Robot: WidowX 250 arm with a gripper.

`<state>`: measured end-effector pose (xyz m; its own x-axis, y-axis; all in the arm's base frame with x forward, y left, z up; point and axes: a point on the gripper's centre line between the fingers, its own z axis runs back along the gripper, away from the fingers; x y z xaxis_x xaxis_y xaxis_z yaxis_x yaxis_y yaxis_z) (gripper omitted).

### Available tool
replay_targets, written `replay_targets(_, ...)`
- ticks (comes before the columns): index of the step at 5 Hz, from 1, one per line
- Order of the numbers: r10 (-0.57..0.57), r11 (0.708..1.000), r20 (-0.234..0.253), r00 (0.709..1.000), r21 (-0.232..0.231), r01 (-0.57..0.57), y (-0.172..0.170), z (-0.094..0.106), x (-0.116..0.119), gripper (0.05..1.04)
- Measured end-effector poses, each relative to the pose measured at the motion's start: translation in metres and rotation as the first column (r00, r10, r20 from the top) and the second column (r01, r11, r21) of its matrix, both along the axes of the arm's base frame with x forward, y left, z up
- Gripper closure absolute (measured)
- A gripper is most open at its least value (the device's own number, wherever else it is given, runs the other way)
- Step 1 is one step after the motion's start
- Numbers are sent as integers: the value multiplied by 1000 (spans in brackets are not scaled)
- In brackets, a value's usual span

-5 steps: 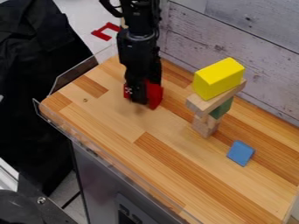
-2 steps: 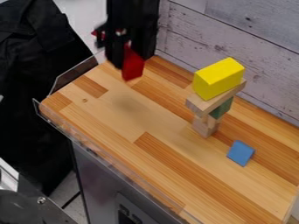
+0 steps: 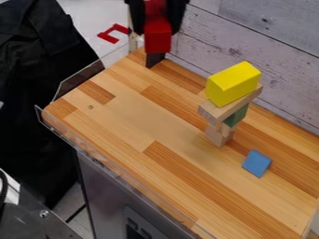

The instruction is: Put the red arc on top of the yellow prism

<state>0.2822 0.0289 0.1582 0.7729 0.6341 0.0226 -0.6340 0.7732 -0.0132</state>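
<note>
The arc [image 3: 157, 38] has gone up: low over the table [image 3: 149, 126] a second ago, it now hangs well above it, near the back edge. So the pick-up looks done, and what is left is to carry it across and set it down. The claw [image 3: 157, 25] has its fingers [image 3: 136, 17] on either side of the arc, apart by the arc's width, gripping it.

From the claw, the prism [image 3: 233, 84] is down and to the right in view, well apart, tilted on a plank [image 3: 213, 113]. Beneath the plank are a green block [image 3: 237, 115] and wood blocks [image 3: 218, 134]; farther off lies a blue block [image 3: 257, 163]. The stack looks tippy, so the arc should come in from above and settle gently.
</note>
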Motion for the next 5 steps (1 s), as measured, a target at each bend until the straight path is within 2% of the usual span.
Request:
replay_targets(1,-243,968,-9,970,-72,242,-15,-4,15,505)
replay_targets(2,-483,874,-13,876,-62,481,-30,-4,34,505)
replay_targets(3,-688,725,-19,725,-22,688,-52,-7,45,505)
replay_targets(4,-848,529,-5,529,-28,848,-68,-11,43,505)
replay_targets(5,-949,314,-4,315,-45,948,-77,-5,32,505)
